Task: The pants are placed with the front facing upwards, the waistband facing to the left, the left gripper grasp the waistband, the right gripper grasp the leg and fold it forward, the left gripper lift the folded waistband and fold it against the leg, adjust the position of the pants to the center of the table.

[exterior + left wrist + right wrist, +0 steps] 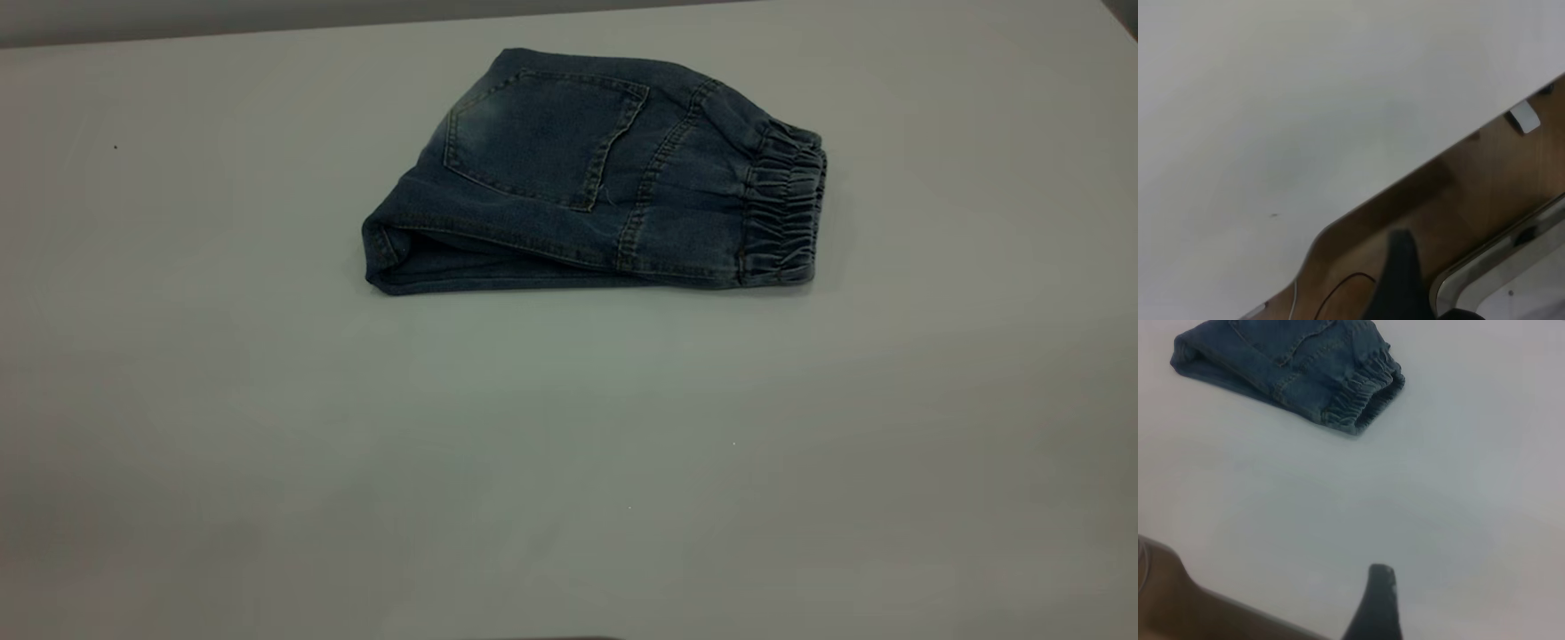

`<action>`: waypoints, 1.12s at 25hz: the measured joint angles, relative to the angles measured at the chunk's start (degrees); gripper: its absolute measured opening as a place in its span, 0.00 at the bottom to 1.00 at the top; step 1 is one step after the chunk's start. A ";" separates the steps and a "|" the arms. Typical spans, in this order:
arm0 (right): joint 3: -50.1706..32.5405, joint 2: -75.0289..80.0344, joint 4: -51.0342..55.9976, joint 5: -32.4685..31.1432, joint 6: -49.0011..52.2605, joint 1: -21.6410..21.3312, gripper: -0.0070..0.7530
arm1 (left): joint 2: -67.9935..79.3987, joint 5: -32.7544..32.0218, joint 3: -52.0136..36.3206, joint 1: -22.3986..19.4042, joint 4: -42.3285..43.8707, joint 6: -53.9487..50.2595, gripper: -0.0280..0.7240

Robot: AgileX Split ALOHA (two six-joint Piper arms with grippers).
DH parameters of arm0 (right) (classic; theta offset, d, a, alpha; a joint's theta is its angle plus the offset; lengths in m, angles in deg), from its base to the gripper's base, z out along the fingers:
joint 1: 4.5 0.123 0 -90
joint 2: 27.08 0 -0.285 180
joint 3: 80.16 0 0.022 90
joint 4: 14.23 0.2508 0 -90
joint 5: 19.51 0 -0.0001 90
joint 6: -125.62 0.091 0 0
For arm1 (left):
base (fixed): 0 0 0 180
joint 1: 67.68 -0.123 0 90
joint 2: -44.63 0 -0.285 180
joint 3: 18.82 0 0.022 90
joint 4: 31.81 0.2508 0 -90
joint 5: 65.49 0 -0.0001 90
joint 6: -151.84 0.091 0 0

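The blue denim pants [569, 178] lie folded into a compact bundle on the white table [569, 462], a little behind its middle. A back patch pocket [542, 133] faces up, and the gathered waistband [787, 209] sits at the bundle's right end. Neither arm shows in the exterior view. In the right wrist view the pants [1271, 360] and waistband [1365, 390] lie far off, and only a dark part of my right gripper [1377, 603] shows, over bare table near its edge. My left gripper [1401, 280] hangs beyond the table's edge, holding nothing.
In the left wrist view the table's edge [1405, 180] runs diagonally, with brown floor [1471, 193], a thin cable [1338, 287] and a pale-rimmed panel [1498, 267] beyond it. Bare tabletop surrounds the pants on all sides.
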 joint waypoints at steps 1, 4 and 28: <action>0.00 0.00 0.00 0.00 0.06 0.00 0.77 | 0.00 0.21 0.00 0.00 0.00 -0.16 0.77; 0.00 0.00 0.11 0.00 0.12 0.00 0.77 | 0.00 0.50 -0.06 0.00 -0.13 -0.52 0.77; 0.00 0.00 0.27 0.02 0.12 0.00 0.77 | -3.50 0.67 -0.10 -7.16 -0.44 -0.79 0.77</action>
